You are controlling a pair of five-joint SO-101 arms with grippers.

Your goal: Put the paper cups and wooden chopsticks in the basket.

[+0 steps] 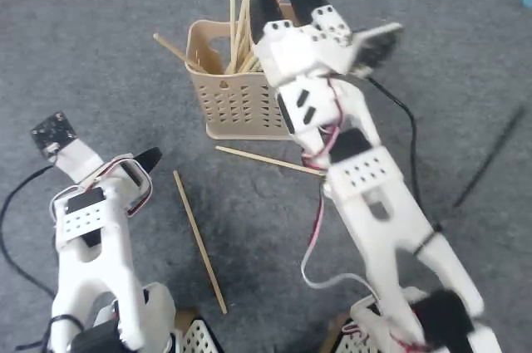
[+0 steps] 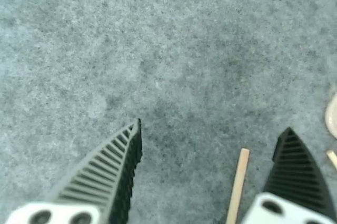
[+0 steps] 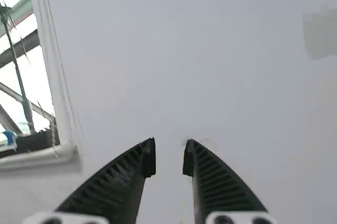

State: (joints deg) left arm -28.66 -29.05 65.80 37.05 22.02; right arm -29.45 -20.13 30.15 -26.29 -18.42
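Left pincer (image 2: 212,129) is hanging low over the grey, felt-like surface (image 1: 100,54). I'm keeping its jaws spread wide, and the ribbed black fingers (image 2: 118,166) are tapering to points. The blunt end of a loose chopstick (image 2: 237,184) is lying between them, touching neither. It's thin, straight, pale wood, lying slantwise on the surface. A second chopstick (image 1: 266,160) is lying just beside the foot of the basket (image 1: 218,100), its far end running under my right arm. The basket is standing upright: beige plastic, boxy, walls pierced with rows of small holes. A bundle of chopsticks (image 1: 241,29) is leaning inside it, sticking out well above the rim. I'm holding my right arm raised, with the right pincer (image 3: 169,144) up above the basket and pointing at a plain white wall. Its jaws are parted by a narrow gap and gripping nothing.
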